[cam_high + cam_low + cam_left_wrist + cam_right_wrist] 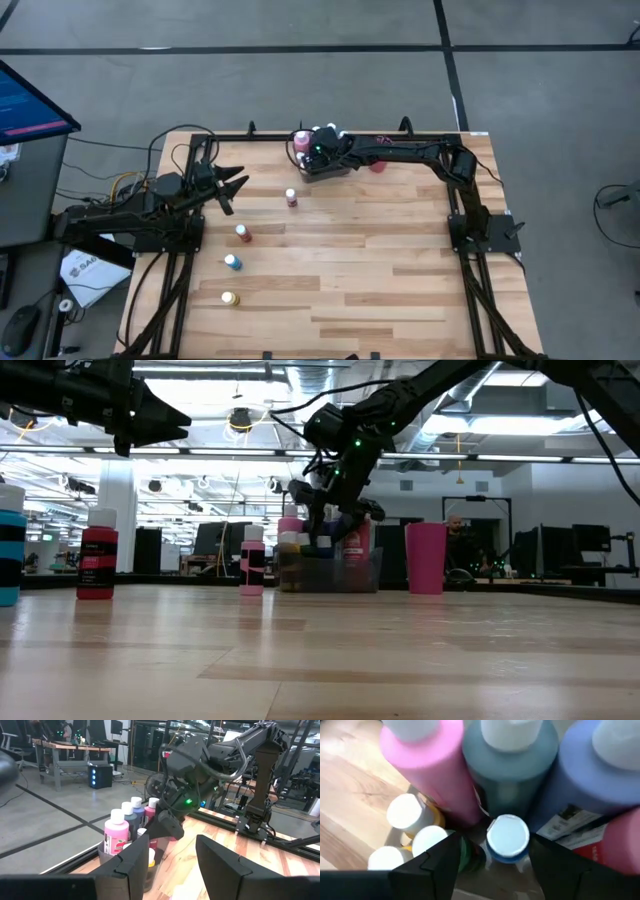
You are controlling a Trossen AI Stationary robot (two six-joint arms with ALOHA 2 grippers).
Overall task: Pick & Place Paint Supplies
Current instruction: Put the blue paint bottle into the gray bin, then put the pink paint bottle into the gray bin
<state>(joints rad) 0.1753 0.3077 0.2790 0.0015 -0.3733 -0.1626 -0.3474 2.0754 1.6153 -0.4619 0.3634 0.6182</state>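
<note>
High view: right gripper (312, 158), fingers apart, empty, over the crowded tray (335, 172) at the far edge; left gripper (238, 184) apart, empty; 4 bottles (242, 233) stand spaced on open tabletop (380, 270).

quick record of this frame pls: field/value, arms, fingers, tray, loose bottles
right gripper: over the grey tray at the table's far edge, fingers open astride a white-capped blue bottle
left gripper: waiting above the table's left side, fingers open, empty
tray contents: several bottles standing packed together
loose bottles: four upright on the table, red, pink, blue, yellow
pink cup: beside the tray
</note>
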